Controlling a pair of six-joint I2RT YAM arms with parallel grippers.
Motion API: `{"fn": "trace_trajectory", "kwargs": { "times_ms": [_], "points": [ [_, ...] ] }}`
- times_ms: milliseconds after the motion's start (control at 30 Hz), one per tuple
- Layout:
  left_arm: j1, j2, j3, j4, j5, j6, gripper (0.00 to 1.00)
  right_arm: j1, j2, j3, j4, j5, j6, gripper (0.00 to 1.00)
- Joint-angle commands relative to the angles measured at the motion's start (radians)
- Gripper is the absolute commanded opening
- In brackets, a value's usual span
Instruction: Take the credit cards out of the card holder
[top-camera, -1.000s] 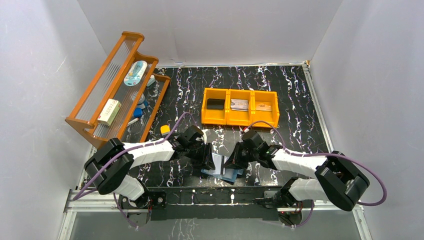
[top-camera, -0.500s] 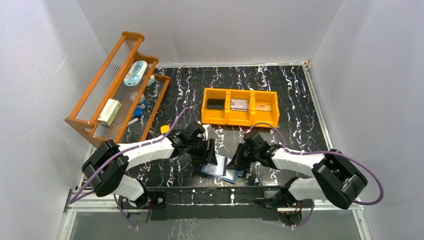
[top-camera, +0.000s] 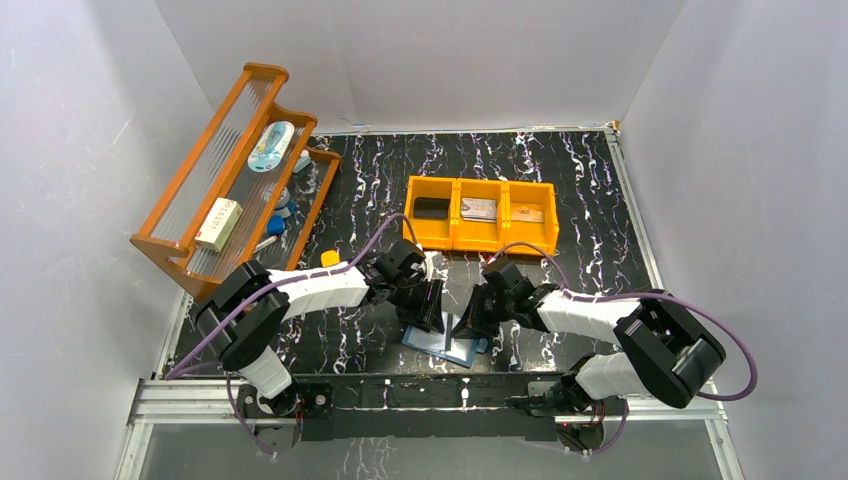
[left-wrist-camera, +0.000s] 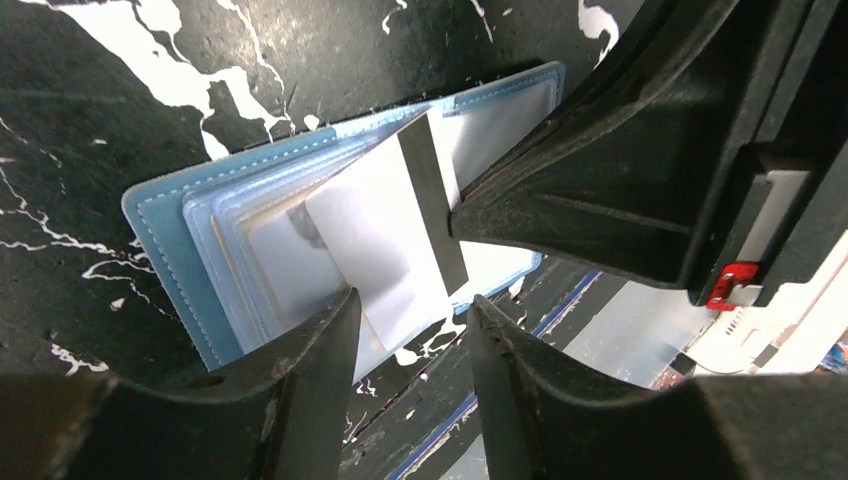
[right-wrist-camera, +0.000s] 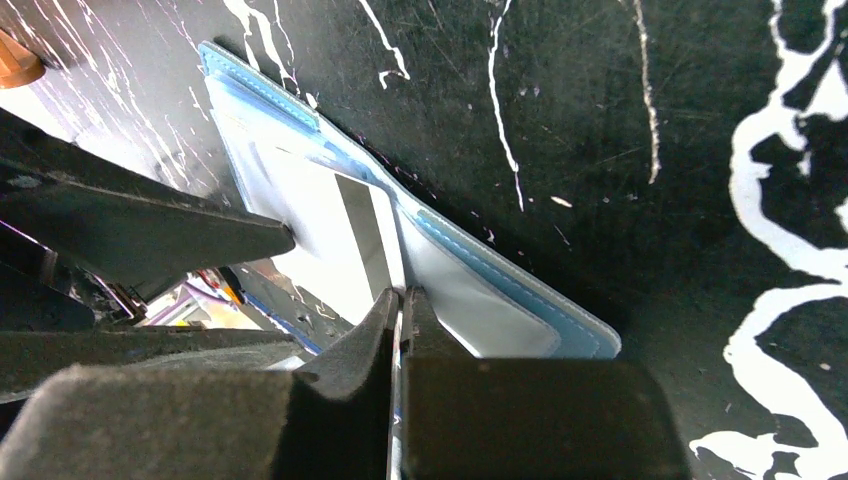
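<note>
Two arms meet over the card holder (top-camera: 447, 346), which lies open and flat on the table (top-camera: 585, 185), close to the middle of its near edge. The pale blue inside of the holder faces up, with its pockets showing.

The right end effector (right-wrist-camera: 402, 296) has its fingers pressed together on the edge of one credit card (left-wrist-camera: 385, 245). This card is whitish with a dark stripe, sits askew and is partly out of its pocket. One end still overlaps the holder's inner leaves.

The left end effector (left-wrist-camera: 412, 302) has its fingers apart. Its tips sit at the holder's edge, one on each side of the card's free corner, and nothing is held between them. I cannot tell whether those tips press on the holder.

Well apart, toward the far side of the table, stands an orange three-part bin (top-camera: 480, 240).
</note>
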Motion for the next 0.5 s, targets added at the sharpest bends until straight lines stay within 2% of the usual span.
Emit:
{"fn": "trace_trajectory", "kwargs": {
  "times_ms": [0, 133, 200, 300, 467],
  "points": [
    [-0.014, -0.006, -0.079, -0.048, -0.034, -0.009, 0.42, -0.010, 0.014, 0.014, -0.057, 0.060, -0.025, 0.06],
    [-0.019, 0.001, -0.114, -0.049, -0.044, -0.022, 0.39, -0.011, -0.014, -0.023, 0.024, 0.034, 0.032, 0.14],
    [-0.023, 0.002, -0.128, -0.054, -0.050, -0.027, 0.38, -0.011, -0.033, -0.052, 0.077, 0.026, 0.073, 0.24],
    [-0.026, -0.007, -0.142, -0.055, -0.061, -0.041, 0.37, -0.012, -0.056, -0.121, 0.157, 0.029, 0.134, 0.34],
    [-0.028, -0.010, -0.143, -0.055, -0.060, -0.044, 0.37, -0.010, -0.071, -0.207, 0.316, 0.029, 0.192, 0.36]
  ]
}}
